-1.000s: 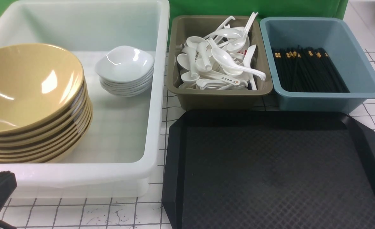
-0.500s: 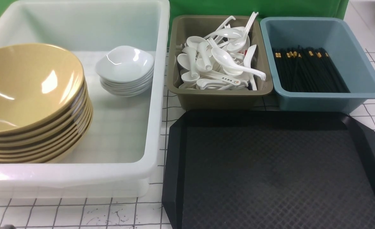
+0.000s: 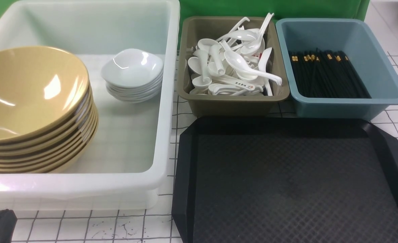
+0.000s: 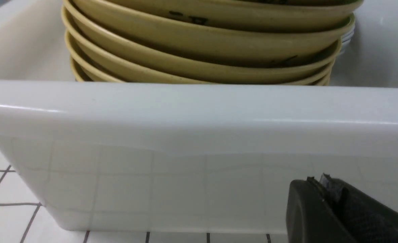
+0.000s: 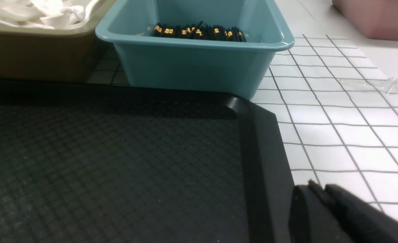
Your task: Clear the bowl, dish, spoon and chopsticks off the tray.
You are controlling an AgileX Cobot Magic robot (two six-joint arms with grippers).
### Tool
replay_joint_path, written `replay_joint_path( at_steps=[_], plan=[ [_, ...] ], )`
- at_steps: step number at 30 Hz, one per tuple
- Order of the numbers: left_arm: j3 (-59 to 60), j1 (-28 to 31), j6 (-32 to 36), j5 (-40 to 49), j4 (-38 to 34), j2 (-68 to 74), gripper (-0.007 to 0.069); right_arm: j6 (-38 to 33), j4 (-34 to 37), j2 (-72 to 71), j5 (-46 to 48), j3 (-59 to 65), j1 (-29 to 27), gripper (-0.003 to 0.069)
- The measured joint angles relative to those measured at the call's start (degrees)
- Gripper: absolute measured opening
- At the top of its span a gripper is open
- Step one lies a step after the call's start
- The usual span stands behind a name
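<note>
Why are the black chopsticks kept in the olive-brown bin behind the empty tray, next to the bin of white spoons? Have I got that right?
Not quite. The front view shows the black chopsticks lying in the blue bin, not the olive-brown one. The olive-brown bin is the one holding the white spoons. Both bins do stand side by side behind the empty black tray.

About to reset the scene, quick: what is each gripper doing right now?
Left gripper: closed, holding nothing, beside the white tub.
Right gripper: looks closed and empty, over the tray rim.
</note>
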Motion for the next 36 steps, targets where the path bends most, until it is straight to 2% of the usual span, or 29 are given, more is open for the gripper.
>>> replay_joint_path(
  at_steps=[36],
  plan=[
    [0.0, 0.0, -0.23, 0.04, 0.0, 0.0, -0.0013, 0.0, 0.0, 0.0, 0.04, 0.0, 0.0, 0.0119]
  ],
)
